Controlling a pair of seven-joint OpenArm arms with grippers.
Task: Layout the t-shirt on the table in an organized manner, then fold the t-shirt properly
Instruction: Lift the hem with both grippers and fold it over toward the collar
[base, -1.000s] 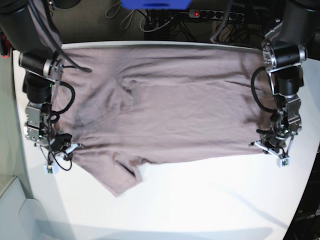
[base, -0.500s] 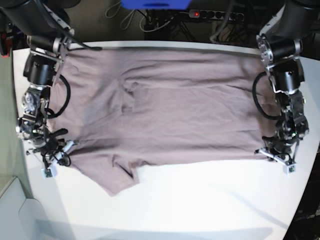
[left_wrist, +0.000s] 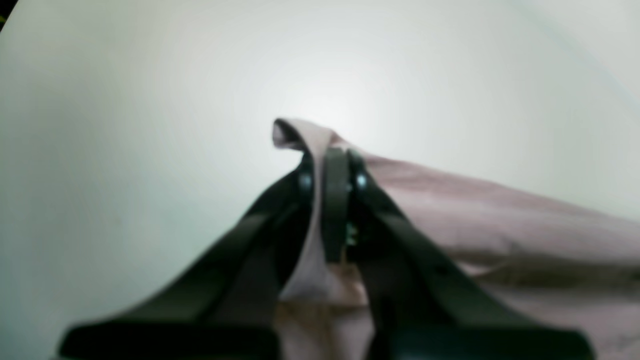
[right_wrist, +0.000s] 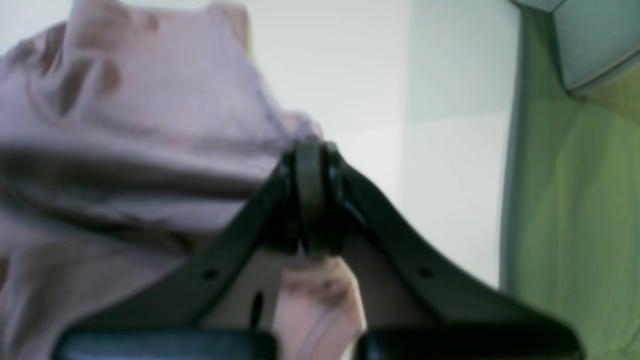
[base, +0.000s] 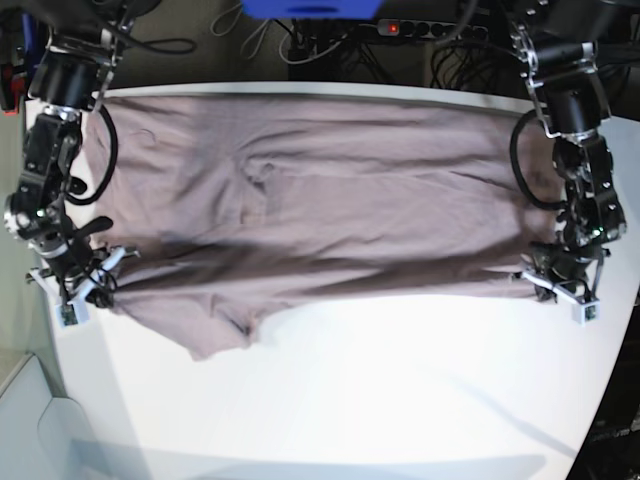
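Plain dusty mauve-pink t-shirt (base: 330, 210) on white table (base: 380, 400), black fingers (left_wrist: 335, 200), green floor (right_wrist: 575, 200).

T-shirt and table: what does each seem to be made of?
The t-shirt looks like thin, soft knit cloth with a matte finish: it wrinkles and drapes limply. The table appears to be a hard, smooth white board, laminate or painted perhaps; it shows soft shadows and no grain.

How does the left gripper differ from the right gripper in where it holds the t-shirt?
The left gripper pinches the t-shirt at a plain corner on the base view's right; the right gripper pinches the opposite edge, close to the sleeve that spills toward the table's near side. Cloth lies smooth by the left gripper, more wrinkled by the right gripper. Both are shut on cloth, low over the table.
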